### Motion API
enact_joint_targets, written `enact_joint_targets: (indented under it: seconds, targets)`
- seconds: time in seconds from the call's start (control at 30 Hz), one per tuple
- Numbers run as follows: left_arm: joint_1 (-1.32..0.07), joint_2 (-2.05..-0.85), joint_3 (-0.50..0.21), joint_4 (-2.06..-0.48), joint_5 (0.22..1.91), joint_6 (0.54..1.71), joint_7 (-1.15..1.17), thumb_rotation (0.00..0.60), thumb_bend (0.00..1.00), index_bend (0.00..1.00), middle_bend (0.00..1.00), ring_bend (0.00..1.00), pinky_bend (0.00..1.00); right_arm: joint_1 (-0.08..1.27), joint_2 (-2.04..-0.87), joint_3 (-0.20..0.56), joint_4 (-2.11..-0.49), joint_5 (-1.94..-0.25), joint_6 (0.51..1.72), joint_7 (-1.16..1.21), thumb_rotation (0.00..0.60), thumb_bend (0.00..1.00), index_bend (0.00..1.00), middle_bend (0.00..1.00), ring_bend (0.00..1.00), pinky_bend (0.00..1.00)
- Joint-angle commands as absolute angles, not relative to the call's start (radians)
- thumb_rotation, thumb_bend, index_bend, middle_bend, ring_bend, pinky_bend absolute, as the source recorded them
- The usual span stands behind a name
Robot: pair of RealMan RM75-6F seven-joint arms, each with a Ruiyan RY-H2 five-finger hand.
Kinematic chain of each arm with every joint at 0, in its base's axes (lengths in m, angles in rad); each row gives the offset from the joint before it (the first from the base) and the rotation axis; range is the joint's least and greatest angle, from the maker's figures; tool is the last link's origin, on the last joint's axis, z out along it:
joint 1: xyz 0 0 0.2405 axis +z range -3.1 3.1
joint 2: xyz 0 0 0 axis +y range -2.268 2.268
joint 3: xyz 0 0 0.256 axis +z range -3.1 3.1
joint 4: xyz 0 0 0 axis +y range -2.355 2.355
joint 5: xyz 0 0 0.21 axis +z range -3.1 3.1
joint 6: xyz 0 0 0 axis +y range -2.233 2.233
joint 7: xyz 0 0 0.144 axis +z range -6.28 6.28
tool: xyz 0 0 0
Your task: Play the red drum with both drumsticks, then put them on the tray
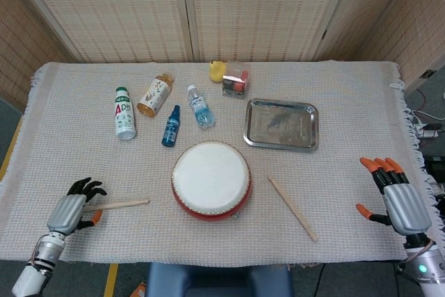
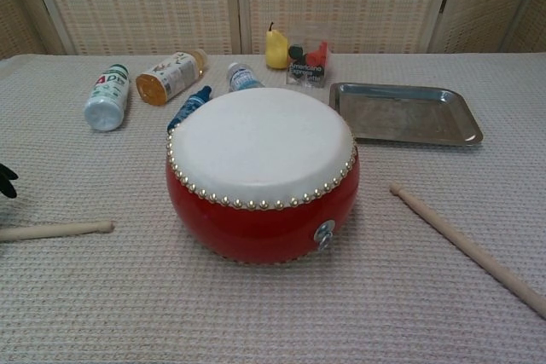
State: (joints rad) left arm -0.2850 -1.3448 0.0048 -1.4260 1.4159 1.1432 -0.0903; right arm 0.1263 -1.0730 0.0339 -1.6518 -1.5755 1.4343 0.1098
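**Two robot hands beside a red drum, both drumsticks lying on the bench**

A red drum (image 1: 211, 180) with a white skin is sitting near the front of a cloth-covered bench (image 1: 348, 102). The left hand (image 1: 71, 210) is moving at the butt of the left drumstick (image 1: 118, 204); its fingers (image 1: 87, 186) are fanning upward, and I cannot tell whether they are gripping the stick. The right drumstick (image 1: 293, 208) is lying diagonally just right of the drum, untouched. The right hand (image 1: 395, 198) is hovering well apart from it, fingers spread and holding nothing. A metal tray (image 1: 281, 124) is lying behind the drum, to the right.
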Motion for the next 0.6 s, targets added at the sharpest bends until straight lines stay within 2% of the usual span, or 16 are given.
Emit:
enact_joint_targets:
  seconds: [0.03,0.33,0.6]
  targets:
    - [-0.3,-1.409,-0.006,-1.449,1.38,1.128,0.052,0.6,0.42,0.34,0.15,0.0,0.05,0.126,-1.072,0.034,-1.651,-1.573,1.434,0.113,0.6,0.11,0.11,0.14,0.01,0.06]
    - [-0.296,-1.497,-0.032,-1.447,1.289,1.139,0.195,0.6,0.4,0.36,0.15,0.01,0.05,0.122,-1.073,0.033,-1.643,-1.565,1.436,0.122,0.6,0.11,0.11,0.14,0.01,0.06]
    - [-0.303,-1.559,-0.054,-1.418,1.272,1.162,0.231,0.6,0.4,0.41,0.18,0.03,0.06,0.122,-1.073,0.032,-1.637,-1.563,1.435,0.13,0.6,0.11,0.11,0.14,0.01,0.06]
